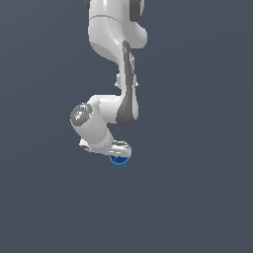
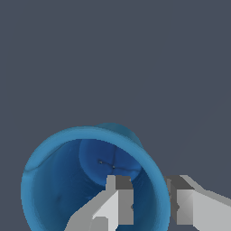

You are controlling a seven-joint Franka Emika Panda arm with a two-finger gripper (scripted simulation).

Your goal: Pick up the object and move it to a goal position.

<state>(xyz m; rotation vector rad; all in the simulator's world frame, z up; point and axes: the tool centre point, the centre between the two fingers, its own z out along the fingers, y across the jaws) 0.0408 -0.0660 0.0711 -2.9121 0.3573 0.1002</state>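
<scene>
The cup [image 1: 119, 161] is sitting directly beneath the end of the white robot arm [image 1: 106, 118], just below the middle of the exterior view, and only a small blue sliver of it is showing under the jaws [image 1: 120, 152]. Whether it is resting on the plain dark grey surface [image 1: 197, 197] or hanging clear of it cannot be told from either view.

In the wrist view the cup [image 2: 58, 189] is filling much of the picture, its round rim turned toward the camera so that the inside is showing: paler blue walls leading down to a darker blue bottom. It is blue all over.

The jaws [image 2: 149, 200] are straddling the cup's rim. 1 finger [image 2: 118, 198] is reaching inside the cup, and the other finger [image 2: 180, 203] is sitting outside it, so that the cup's wall is passing between the 2. The jaws are not closed on that wall, with the 2 fingers apart and a clear gap between the inner finger and the rim.

In the exterior view the arm is coming down from the top of the picture, bending at a grey-capped joint [image 1: 80, 114] toward the exterior view's left, and then angling down toward the exterior view's right to the cup.
</scene>
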